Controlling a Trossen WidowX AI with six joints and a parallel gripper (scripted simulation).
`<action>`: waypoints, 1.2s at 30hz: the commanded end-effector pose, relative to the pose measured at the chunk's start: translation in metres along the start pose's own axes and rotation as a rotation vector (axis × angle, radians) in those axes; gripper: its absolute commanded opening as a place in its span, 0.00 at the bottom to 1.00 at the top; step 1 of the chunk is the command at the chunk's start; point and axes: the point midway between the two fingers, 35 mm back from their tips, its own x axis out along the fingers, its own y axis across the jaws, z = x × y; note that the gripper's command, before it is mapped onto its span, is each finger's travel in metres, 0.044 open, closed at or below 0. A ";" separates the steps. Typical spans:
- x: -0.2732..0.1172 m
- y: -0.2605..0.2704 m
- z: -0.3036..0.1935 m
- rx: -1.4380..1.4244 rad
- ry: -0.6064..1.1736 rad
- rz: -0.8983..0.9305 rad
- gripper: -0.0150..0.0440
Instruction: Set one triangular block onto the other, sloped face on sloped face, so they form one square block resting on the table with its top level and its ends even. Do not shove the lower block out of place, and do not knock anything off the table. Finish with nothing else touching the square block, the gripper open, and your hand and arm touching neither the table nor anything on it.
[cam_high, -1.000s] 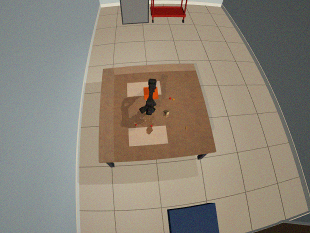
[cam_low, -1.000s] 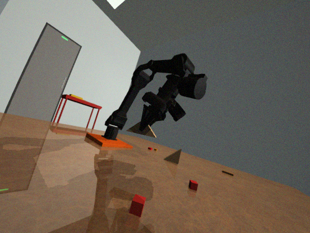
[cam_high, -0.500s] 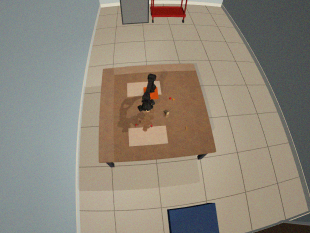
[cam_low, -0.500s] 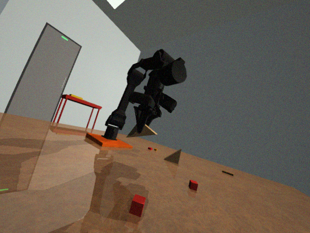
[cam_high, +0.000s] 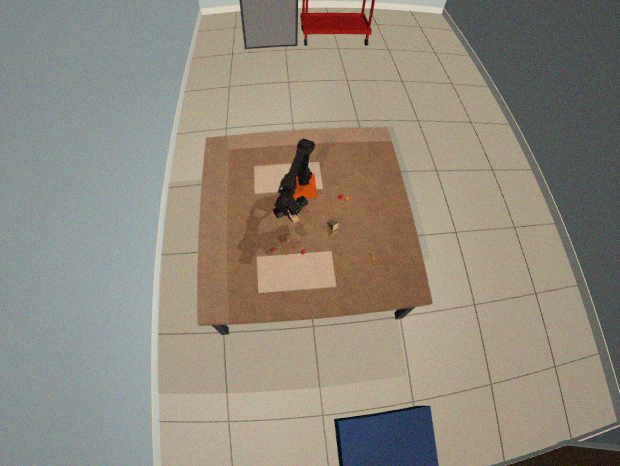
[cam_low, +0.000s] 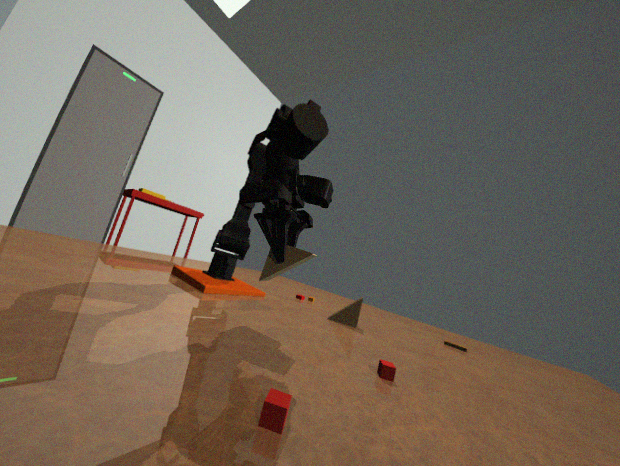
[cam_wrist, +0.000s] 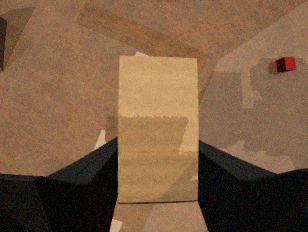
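Seen from above, a red cube (cam_high: 272, 249) (cam_low: 274, 410) is set nearest the left edge of the counter (cam_high: 380, 280) (cam_low: 501, 400). To its right, one triangular block (cam_high: 294, 218) (cam_low: 298, 259) (cam_wrist: 158, 100) is gripped between the fingers of the tool (cam_high: 291, 215) (cam_low: 286, 254) (cam_wrist: 154, 143), held above the counter and tilted in the exterior view. A second red cube (cam_high: 302, 251) (cam_low: 386, 370) is seen toward the near edge. The other triangular block (cam_high: 332, 225) (cam_low: 346, 314) is rested on the counter, right of the tool and apart from the held block. Past the far edge, a yellow object (cam_low: 152, 193) is carried on a red cart (cam_high: 335, 31) (cam_low: 172, 205). A thin stick (cam_high: 372, 256) (cam_low: 455, 346) is seen toward the near right corner.
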 end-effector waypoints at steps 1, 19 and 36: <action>-0.003 0.001 -0.001 -0.010 -0.086 -0.013 0.25; -0.007 0.046 0.026 -0.013 -0.066 -0.007 0.25; -0.019 0.116 0.049 -0.013 -0.058 -0.006 0.25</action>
